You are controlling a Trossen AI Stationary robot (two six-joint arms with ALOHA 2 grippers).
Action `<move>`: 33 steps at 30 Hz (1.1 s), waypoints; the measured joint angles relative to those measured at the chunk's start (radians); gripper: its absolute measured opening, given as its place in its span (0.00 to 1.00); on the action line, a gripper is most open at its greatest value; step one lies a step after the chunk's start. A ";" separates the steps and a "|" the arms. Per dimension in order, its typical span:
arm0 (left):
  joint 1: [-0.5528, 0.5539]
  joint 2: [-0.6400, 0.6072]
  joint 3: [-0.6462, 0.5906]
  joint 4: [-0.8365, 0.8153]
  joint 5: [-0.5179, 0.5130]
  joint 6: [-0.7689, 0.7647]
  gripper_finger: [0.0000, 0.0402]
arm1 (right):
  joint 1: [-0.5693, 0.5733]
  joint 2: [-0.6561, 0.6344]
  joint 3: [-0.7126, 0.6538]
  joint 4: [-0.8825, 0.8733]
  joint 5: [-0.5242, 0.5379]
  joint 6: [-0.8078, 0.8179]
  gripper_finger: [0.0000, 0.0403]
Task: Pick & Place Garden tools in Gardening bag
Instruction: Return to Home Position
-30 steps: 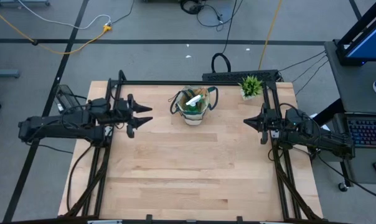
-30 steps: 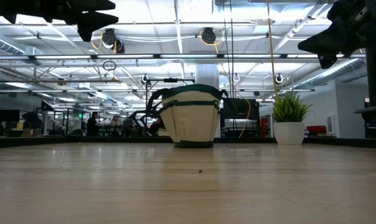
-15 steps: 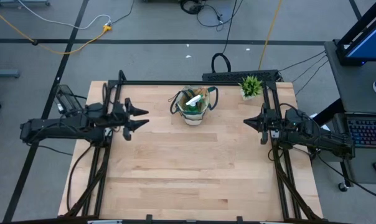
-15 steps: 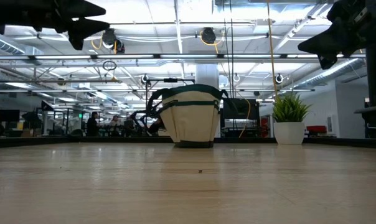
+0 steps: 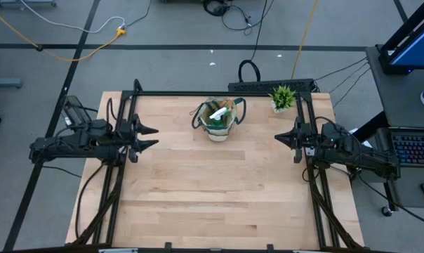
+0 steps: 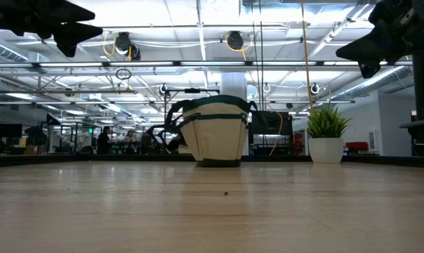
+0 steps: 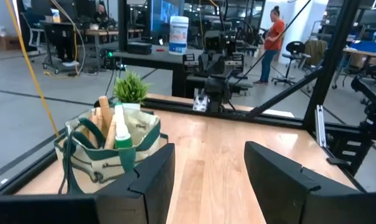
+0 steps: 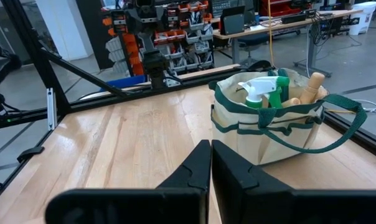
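Note:
The beige gardening bag [image 5: 217,121] with dark green trim and loop handles stands on its base at the table's far middle. Wooden tool handles [image 8: 307,88] and a green spray bottle with white nozzle [image 8: 264,92] stick out of its top; the bag and bottle also show in the left wrist view [image 7: 111,149] and right wrist view. My left gripper [image 5: 154,137] hovers open and holds nothing at the table's left edge, pointing level toward the right. My right gripper [image 5: 277,138] hovers shut at the right edge, pointing level toward the left.
A small spiky green plant in a white pot [image 5: 283,98] stands at the table's far right corner. Black frame rails [image 5: 219,92] run along the far, left and right edges. Bare wood [image 5: 219,190] fills the middle and near part.
My left gripper has drawn back toward the table's left edge, away from the bag, staying level and open. The right arm and the bag have kept still.

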 joint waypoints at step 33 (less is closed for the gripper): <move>-0.007 -0.164 -0.116 0.010 0.000 0.063 0.50 | 0.000 -0.006 -0.160 0.162 -0.086 0.030 0.02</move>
